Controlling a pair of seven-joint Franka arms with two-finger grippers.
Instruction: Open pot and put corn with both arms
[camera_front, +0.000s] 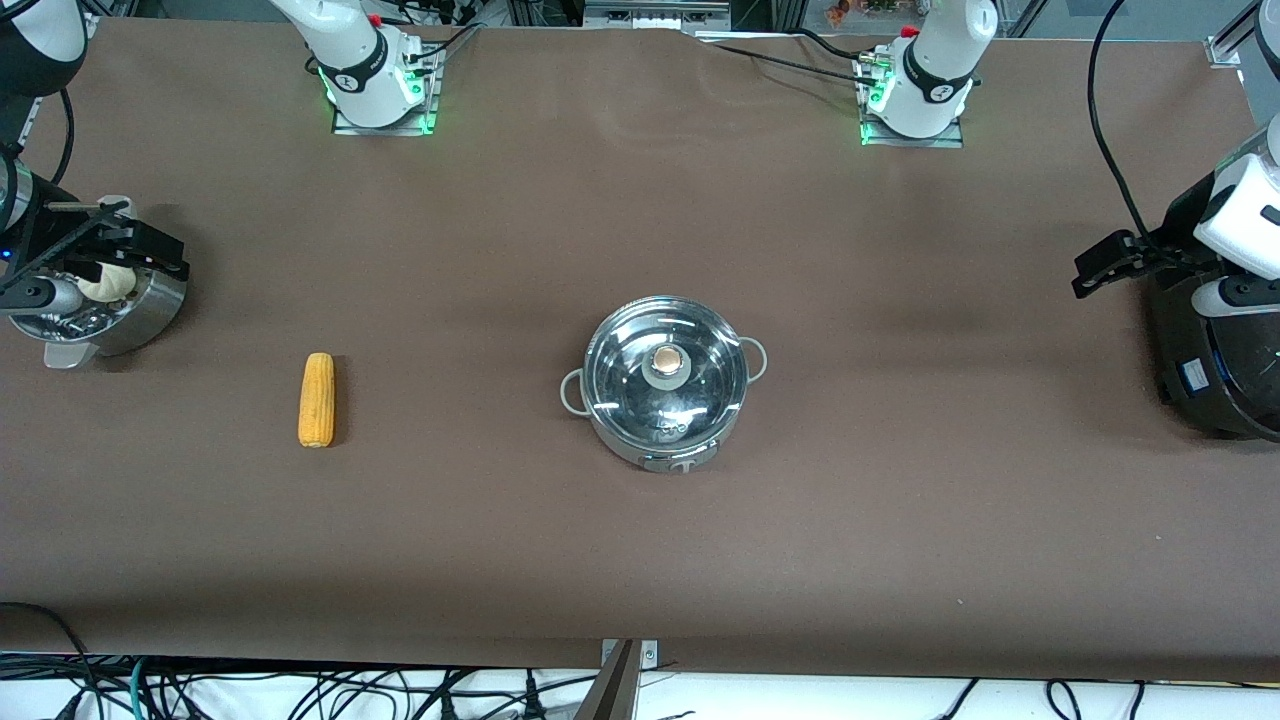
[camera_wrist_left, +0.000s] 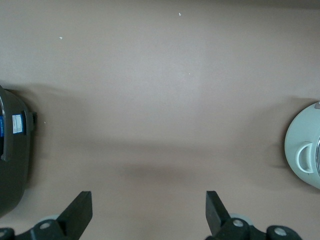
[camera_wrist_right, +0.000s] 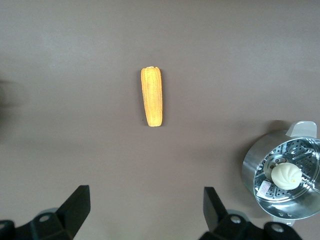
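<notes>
Corn (camera_front: 317, 399) lay on the brown table (camera_front: 640, 540) toward the right arm's end, well apart from the pot (camera_front: 665, 382), which sat near the middle with its glass lid (camera_front: 666, 372) on (knob up, loop handles at either side). Beside the steel bowl (camera_front: 140, 310) holding a white bun (camera_front: 105, 284), at that same end, the right gripper (camera_wrist_right: 145, 210) hung with fingers spread wide and empty. At the left arm's end the left gripper (camera_wrist_left: 149, 212) hung above bare table beside the black cooker (camera_front: 1215, 360), its fingers likewise parted, holding nothing.
</notes>
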